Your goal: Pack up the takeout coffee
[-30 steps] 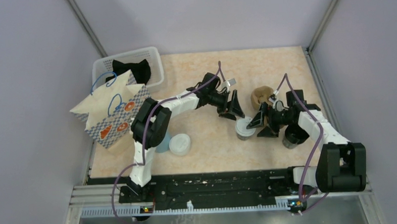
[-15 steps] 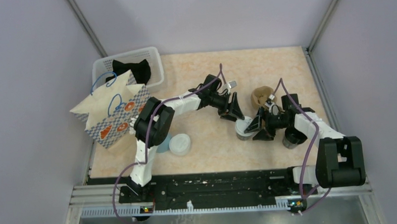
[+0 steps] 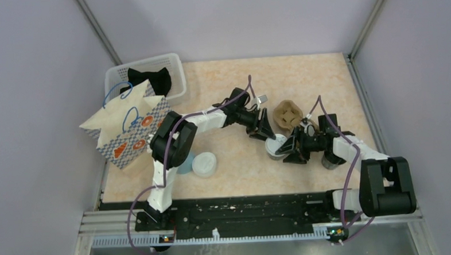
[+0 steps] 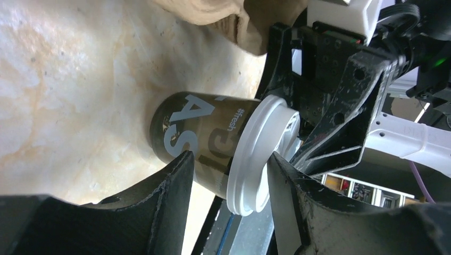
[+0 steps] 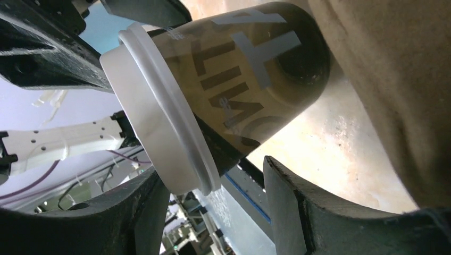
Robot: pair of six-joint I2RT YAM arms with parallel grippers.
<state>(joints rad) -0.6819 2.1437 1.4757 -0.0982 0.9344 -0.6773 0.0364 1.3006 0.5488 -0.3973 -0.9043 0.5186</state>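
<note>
Finding: the takeout coffee [image 3: 277,145] sits on the desk [image 3: 227,87] right of centre, lid on, with a claw on either side of it. The paper bag [image 3: 130,130] is well apart at the left edge.

Risks, in my judgement:
- Both claws crowd the same cup. If either advances, black fingers could strike black fingers and knock the cup over.
- In the left wrist view one finger [image 4: 173,180] lies against the printed wall and the other sits at the white lid rim. A squeeze there could pop the lid or tilt the cup.
- The brown cardboard tray [image 3: 287,114] lies just behind the cup. A careless lift or sweep could drag it along.

Claw state: the right claw [image 3: 289,149] is partly closed and may be holding the cup. Its fingers straddle the lid's rim, with bare desk showing between one finger [image 5: 298,196] and the cup wall. The left claw [image 3: 267,132] also straddles the cup. I cannot tell whether it presses or merely brackets.

Pose: the left arm reaches long and low across the desk, coming at the cup from the far left. The right arm is folded, with its forearm low and its claw pointing left at the cup.
</note>
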